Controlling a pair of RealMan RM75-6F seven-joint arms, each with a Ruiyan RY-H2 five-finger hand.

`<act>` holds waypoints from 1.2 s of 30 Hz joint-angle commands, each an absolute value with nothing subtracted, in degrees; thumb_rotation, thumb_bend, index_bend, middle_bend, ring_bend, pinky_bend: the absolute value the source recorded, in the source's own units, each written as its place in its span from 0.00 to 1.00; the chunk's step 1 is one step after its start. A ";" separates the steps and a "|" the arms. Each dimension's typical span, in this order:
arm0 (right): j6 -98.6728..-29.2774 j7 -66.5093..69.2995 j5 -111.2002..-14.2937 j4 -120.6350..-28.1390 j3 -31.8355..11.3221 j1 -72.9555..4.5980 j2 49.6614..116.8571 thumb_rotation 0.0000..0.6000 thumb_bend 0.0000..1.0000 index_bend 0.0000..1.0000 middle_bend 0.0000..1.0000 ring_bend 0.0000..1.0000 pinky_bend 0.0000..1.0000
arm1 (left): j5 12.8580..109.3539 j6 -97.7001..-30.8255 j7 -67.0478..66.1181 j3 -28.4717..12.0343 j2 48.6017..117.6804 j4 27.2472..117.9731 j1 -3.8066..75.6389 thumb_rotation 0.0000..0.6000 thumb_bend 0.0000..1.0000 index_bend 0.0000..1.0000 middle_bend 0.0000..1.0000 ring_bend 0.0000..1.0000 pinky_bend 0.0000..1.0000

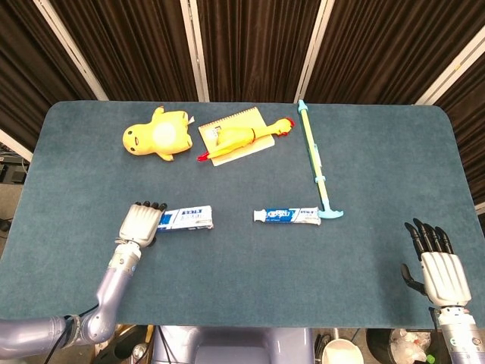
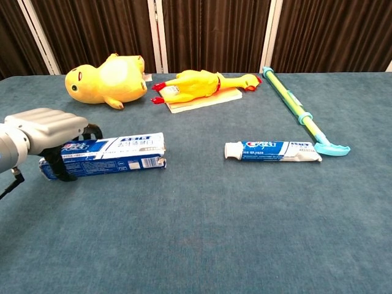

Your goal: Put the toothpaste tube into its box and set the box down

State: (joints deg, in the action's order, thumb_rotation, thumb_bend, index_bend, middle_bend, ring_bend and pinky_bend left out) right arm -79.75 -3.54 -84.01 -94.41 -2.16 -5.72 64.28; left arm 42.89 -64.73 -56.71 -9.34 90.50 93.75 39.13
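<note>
Head view: left hand [image 1: 139, 224] wrapped over the left end of the toothpaste box [image 1: 184, 219], fingers [image 1: 150, 206] curled across its top, so holding it. Box lies with long axis left to right across the worktop [image 1: 242, 303], free end pointing right toward the toothpaste tube [image 1: 286, 216]. Tube set on nearly the same line, well apart from the box, also lengthwise left to right, cap at its left end facing the box. Right hand [image 1: 436, 263] low at the right edge, fingers straight and spread, holding nothing, well apart from the tube. Tube roughly midway between the hands, reachable only by the free right hand. Behind, unrelated: yellow duck plush [image 1: 157, 135], rubber chicken [image 1: 241, 138] lying on a notepad [image 1: 230, 126], long blue-and-green rod [image 1: 316, 164] whose foot ends just beside the tube's right end.

Chest view: left hand [image 2: 46, 131] clamped on the box [image 2: 116, 153], thumb down the near face, fingers over the far edge. Left end of the box still rests on the worktop, turned slightly toward the near side; right end with its torn flap low and open toward the tube [image 2: 272, 150]. Probably a lift still to come, with tube cap and box mouth already facing each other. Right hand not shown here.
</note>
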 commanded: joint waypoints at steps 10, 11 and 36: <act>-79.74 -3.55 -83.93 -94.60 -2.12 -5.67 64.15 1.00 0.42 0.00 0.00 0.00 0.00 | 48.38 -64.59 -50.71 -7.46 90.25 92.71 38.65 1.00 0.39 0.42 0.51 0.48 0.49; -79.73 -3.56 -83.92 -94.61 -2.13 -5.68 64.14 1.00 0.42 0.00 0.00 0.00 0.00 | 49.25 -64.64 -50.02 -7.34 89.95 92.84 38.57 1.00 0.39 0.42 0.51 0.48 0.49; -70.16 -22.25 -85.49 -101.74 -4.61 -14.89 71.20 1.00 0.42 0.12 0.18 0.09 0.04 | 72.05 -65.86 -19.72 -9.47 67.52 102.22 35.61 1.00 0.39 0.43 0.51 0.48 0.49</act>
State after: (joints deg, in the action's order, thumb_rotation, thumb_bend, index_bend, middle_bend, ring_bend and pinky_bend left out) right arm -72.76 -18.98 -86.97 -100.24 -3.34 -12.61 69.03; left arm 71.51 -66.31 -21.19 -8.79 69.22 100.48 35.80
